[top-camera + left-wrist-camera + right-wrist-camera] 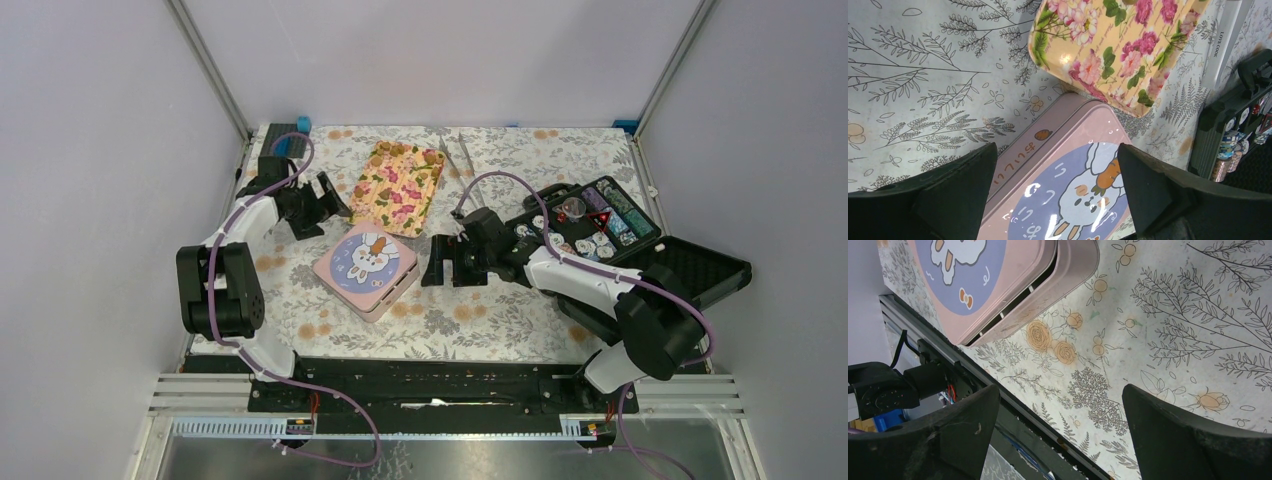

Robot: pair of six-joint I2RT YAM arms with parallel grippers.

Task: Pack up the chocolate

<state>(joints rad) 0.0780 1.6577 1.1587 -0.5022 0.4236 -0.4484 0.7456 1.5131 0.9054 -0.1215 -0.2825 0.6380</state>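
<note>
**Mia:** Where is the chocolate?

**Ben:** I cannot see it in any view, so I cannot tell where it is. The pink tin [365, 268] with the bunny sits near the middle of the desk [500, 315]. Its lid [983, 280] is on.

**Mia:** Is the lid on tight?

**Ben:** Not quite. The right wrist view shows a thin gap along one edge.

**Mia:** Where is the left tool [322, 213]?

**Ben:** It is at 11 o'clock from the tin, apart from it. Its jaws are wide and hold nothing.

**Mia:** And the right tool [450, 272]?

**Ben:** It is at 3 o'clock from the tin, near it but apart. Its jaws are wide too, with only bare desk under them.

**Mia:** What else is there?

**Ben:** The flower tray [397, 185] is at 1 o'clock from the tin, just beside it. I cannot tell if they touch. The black case [705, 268] lies open at 3 o'clock on the desk, with round chips [600, 240] in it. The white tongs [462, 152] lie at 12 o'clock.
</note>
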